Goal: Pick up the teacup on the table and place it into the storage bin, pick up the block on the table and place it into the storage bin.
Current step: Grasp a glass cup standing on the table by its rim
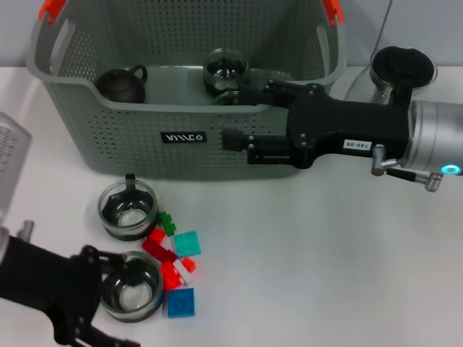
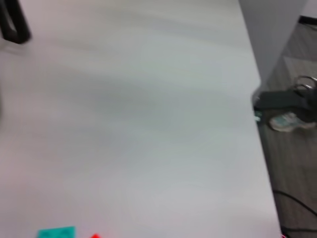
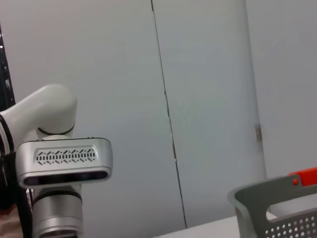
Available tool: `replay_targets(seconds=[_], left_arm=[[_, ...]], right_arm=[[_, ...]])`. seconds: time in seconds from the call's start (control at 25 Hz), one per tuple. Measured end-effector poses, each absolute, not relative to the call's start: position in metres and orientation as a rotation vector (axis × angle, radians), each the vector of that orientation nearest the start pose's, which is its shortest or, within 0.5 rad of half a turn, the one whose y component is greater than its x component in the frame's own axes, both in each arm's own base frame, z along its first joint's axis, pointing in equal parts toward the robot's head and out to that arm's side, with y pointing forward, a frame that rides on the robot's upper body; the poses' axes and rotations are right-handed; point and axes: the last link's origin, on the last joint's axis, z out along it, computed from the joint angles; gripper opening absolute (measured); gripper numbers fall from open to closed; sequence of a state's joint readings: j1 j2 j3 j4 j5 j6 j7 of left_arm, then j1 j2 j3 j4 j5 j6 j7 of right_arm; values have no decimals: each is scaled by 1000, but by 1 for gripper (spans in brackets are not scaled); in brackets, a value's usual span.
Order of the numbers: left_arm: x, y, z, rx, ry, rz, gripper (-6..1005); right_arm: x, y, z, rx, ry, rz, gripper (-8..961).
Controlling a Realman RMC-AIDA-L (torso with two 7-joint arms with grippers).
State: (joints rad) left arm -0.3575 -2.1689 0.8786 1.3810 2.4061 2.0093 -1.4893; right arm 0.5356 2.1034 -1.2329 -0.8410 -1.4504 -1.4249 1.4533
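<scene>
Head view: right gripper over the storage bin, open, with a glass teacup down in the bin; left gripper spread around a table teacup.

The storage bin is finished in grey-green, perforated with rows of small holes, and fitted with orange handle clips and a black label lettered in white. The table is plain white. Red, green and teal blocks are noted. A dark brown teapot is recorded.
</scene>
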Motion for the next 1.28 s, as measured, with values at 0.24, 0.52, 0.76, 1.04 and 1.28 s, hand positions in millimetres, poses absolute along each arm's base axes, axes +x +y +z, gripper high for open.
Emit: replay_targets(seconds=[0.24, 0.52, 0.76, 1.04, 1.28], left_arm=[[-243, 262, 21, -3201, -271, 94, 884], [-247, 272, 17, -3151, -312, 223, 878], [-245, 275, 15, -3147, -302, 334, 874], [-245, 282, 8, -3112, -266, 448, 874], [-244, 286, 0, -3087, -250, 524, 875]], right_arm=[[149, 346, -29, -2806, 297, 1023, 857], [148, 339, -34, -2878, 230, 964, 857], [153, 334, -36, -2987, 239, 799, 856], [160, 343, -37, -3024, 362, 567, 856], [160, 347, -39, -3007, 366, 555, 857]])
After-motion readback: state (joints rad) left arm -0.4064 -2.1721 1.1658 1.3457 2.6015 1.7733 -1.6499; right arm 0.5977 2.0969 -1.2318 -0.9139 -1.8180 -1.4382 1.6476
